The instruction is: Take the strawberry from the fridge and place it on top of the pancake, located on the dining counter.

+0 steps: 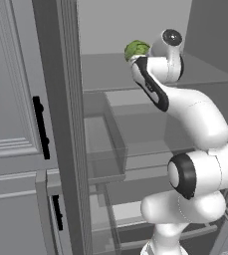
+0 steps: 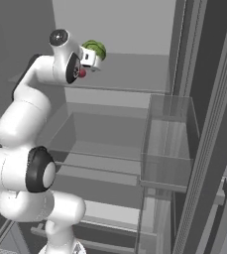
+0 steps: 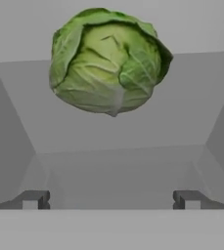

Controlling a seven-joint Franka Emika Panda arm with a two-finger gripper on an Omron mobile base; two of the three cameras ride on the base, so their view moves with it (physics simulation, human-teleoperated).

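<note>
The strawberry shows only in the right base view, as a small red spot on the upper shelf of the open fridge. It sits low against the wrist, on the near side of the cabbage, and seems to rest on the shelf, though contact cannot be confirmed. It is roundish, with no long axis to be made out.

The gripper is spread wide and holds nothing: in the hand view its 2 fingertips stand far apart with only bare shelf between them. The strawberry is absent from that view. The cabbage fills its upper centre, straight ahead along the fingers' line.

Judgement: the hand is aimed at the cabbage, not at the fruit. The strawberry appears to lie beneath or beside the hand, nearer the robot than the fingertips, outside the camera's field. The coming move turns on this offset: the hand would need to draw back and drop its aim until the fruit sits between the fingers. Risk: closing on or nudging the cabbage.

In the left base view the wrist hides the fruit.
</note>
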